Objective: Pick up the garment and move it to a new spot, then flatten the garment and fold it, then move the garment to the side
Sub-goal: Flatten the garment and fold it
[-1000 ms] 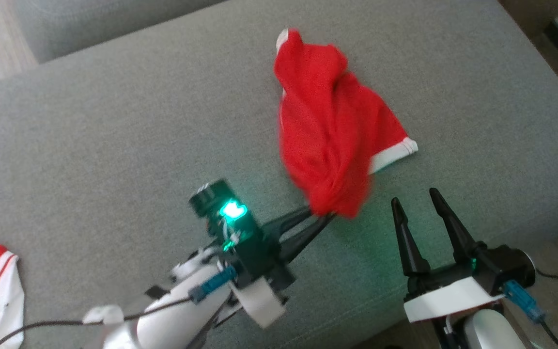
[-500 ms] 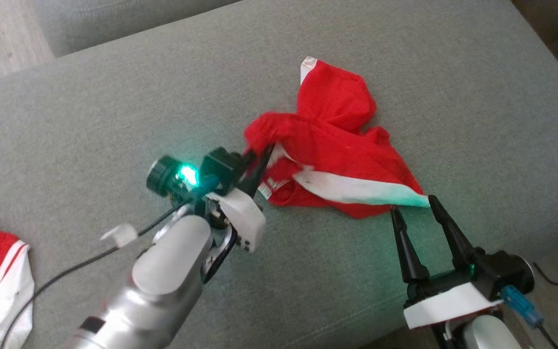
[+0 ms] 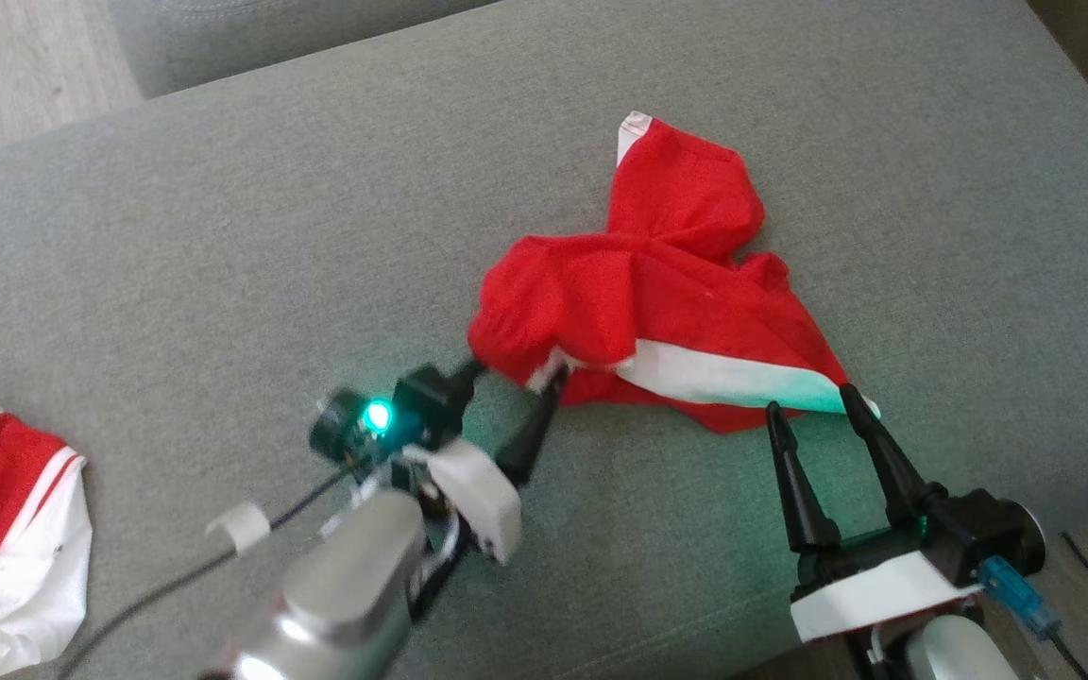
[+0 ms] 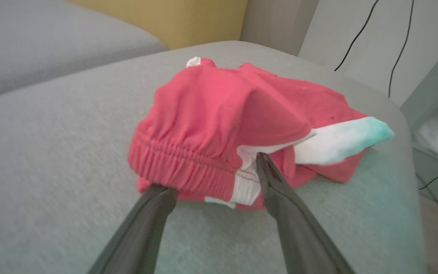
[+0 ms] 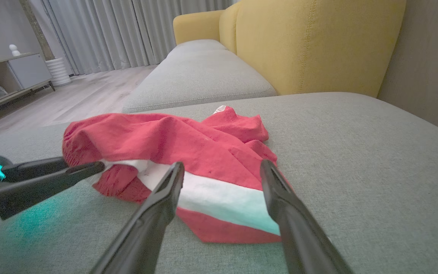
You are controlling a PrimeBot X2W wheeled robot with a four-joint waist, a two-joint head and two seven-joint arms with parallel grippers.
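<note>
In the head view, our left gripper [image 3: 518, 370], clamped on the waistband half a second ago, now has its fingers apart at the garment's [image 3: 657, 293] 7 o'clock edge. The red garment lies crumpled on the grey woven cushion [image 3: 223, 236]. Our right gripper [image 3: 810, 399], fingers spread, sits at the garment's 5 o'clock. In the left wrist view, the gathered elastic waistband [image 4: 188, 171] lies between the parted fingers. In the right wrist view, we see soft folds and a smooth white stripe [image 5: 222, 201].
</note>
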